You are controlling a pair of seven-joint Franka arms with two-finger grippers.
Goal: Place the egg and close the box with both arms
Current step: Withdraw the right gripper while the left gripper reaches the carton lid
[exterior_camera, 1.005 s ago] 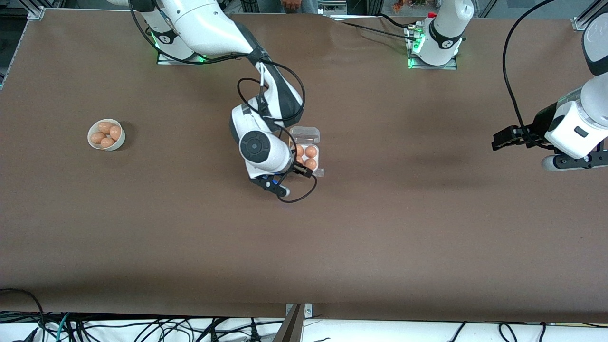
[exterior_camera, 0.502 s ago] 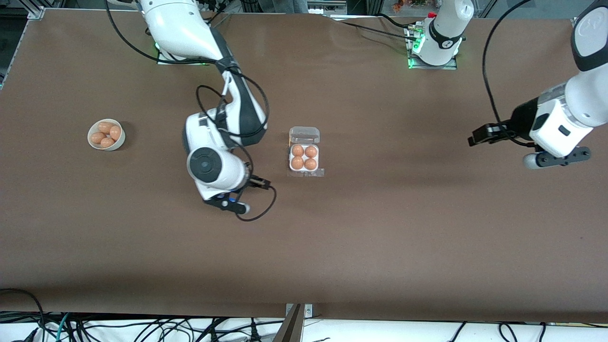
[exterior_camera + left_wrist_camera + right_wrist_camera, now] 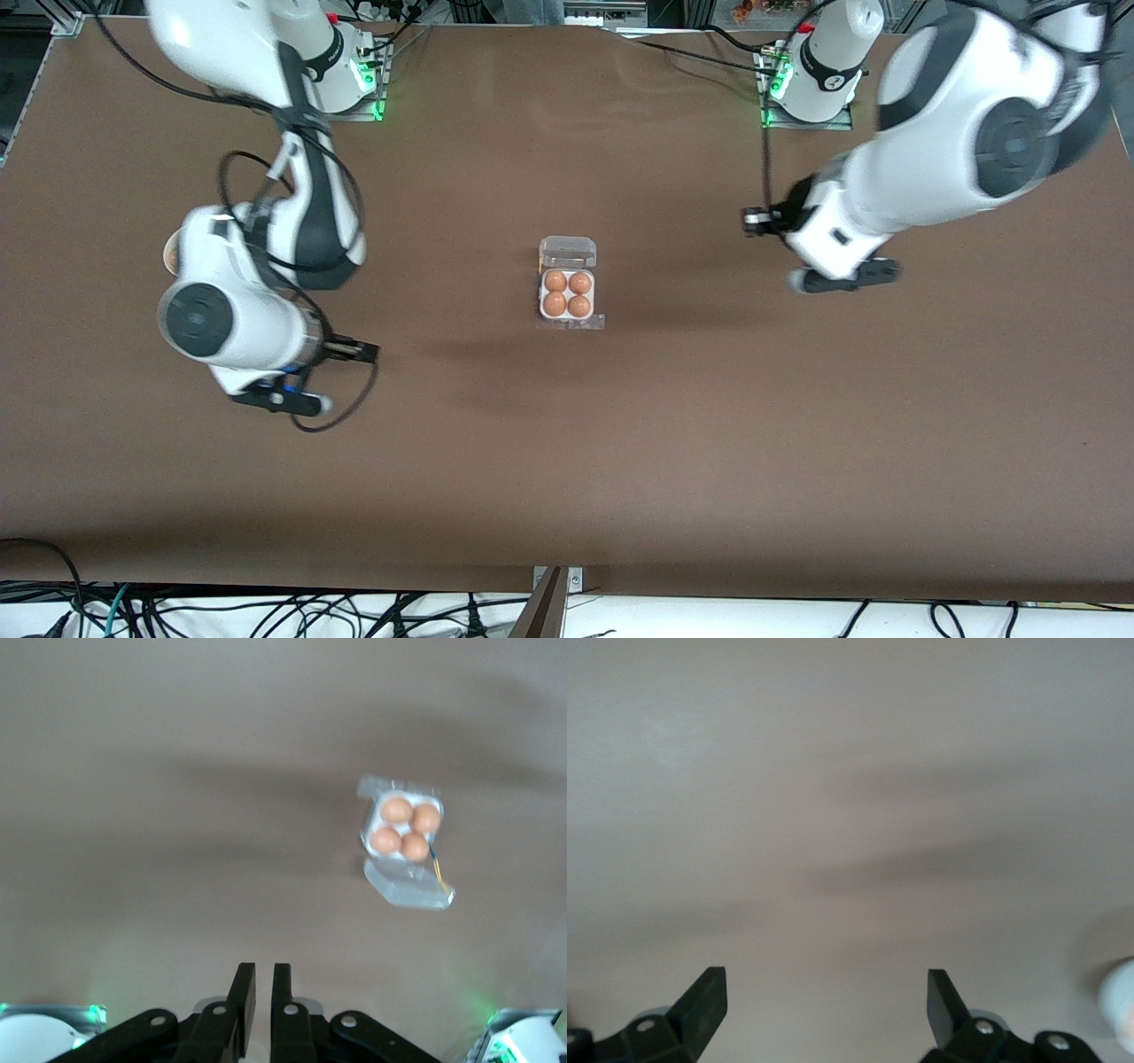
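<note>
Wrist cams are showing what the front can't: left gripper (image 3: 263, 992) nearly pinched closed, empty; right gripper (image 3: 824, 1001) spread wide, empty; box (image 3: 568, 292) sitting open.

four eggs (image 3: 567, 293) in the box (image 3: 567, 312), mid-table between both grippers

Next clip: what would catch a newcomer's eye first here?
The box in the middle of the table, lid open, with four eggs filling its cells. The left gripper hangs over bare table toward its own end, fingers close together; the right gripper is open over bare table toward the other end, empty.
</note>
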